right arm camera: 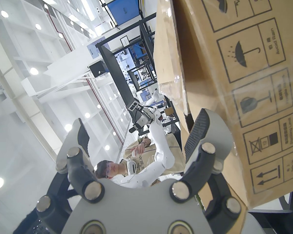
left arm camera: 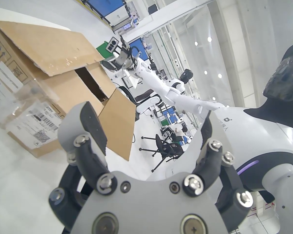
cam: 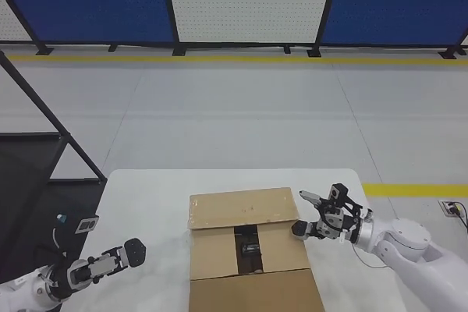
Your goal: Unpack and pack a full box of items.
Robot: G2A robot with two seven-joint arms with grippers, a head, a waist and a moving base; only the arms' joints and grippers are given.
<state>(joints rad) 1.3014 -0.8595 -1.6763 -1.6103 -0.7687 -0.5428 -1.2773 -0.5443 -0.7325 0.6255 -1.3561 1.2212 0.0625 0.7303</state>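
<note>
A cardboard box stands in the middle of the white table. Its far flap is raised, and a dark gap between the side flaps shows something dark inside. My right gripper is open at the box's far right corner, and one of its fingers lies against the printed box wall. My left gripper is open and holds nothing, well left of the box near the table's front left. In the left wrist view the box lies beyond that gripper.
A black metal rack stands off the table's left side. A small grey camera sits on my left arm's wrist. Blue and white partition panels line the back, with open floor in between.
</note>
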